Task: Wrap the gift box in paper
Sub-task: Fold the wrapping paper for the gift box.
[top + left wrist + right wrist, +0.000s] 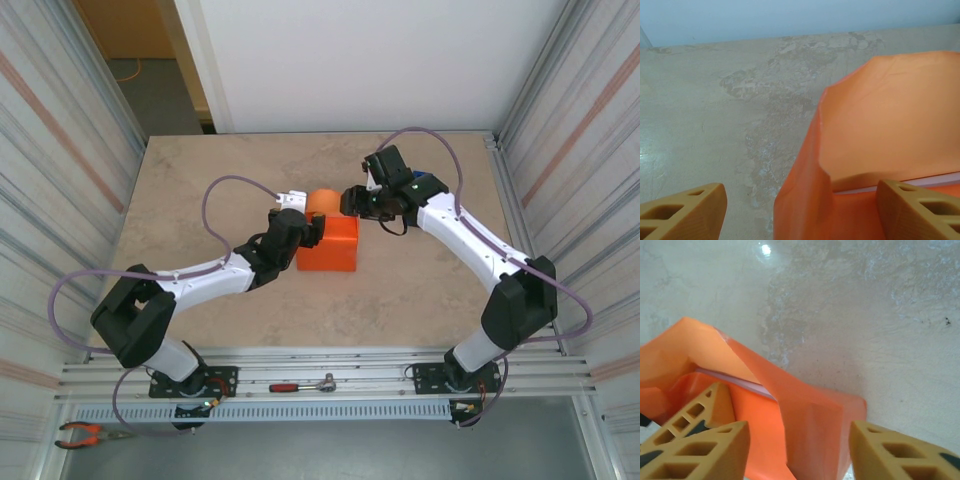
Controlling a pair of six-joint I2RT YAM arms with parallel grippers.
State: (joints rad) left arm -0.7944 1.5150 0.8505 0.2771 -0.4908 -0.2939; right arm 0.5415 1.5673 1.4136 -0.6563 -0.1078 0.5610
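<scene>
Orange matte paper [890, 115], plain and unmarked, covers the gift box [330, 252], a low squarish block sitting near the middle of the table [200, 190]. The box top and near side look smooth. At its far end the sheet stands up in a loose, rounded flap with soft creases. Under that flap both wrist views show a thin pale strip, the box's edge. The left gripper [800, 200] meets the box at its far left corner with its jaws spread wide. One tan ribbed finger is over bare table, the other is in front of the paper-covered box, and nothing is clamped between them. The right gripper [797, 440] comes in from the far right with its 2 fingers partway apart, straddling a puffy fold of the paper. A sliver of gap shows beside the right-hand finger, so the fold is not pinched. Bare tan stone-patterned tabletop lies open all around the box, out to a white wall at the far edge and ribbed metal walls on both sides. At the near edge, between the 2 arm bases, a red-handled ratchet [300, 385] lies on the metal rail [340, 362]. Orange-handled pliers [88, 433] lie at the near left corner.
</scene>
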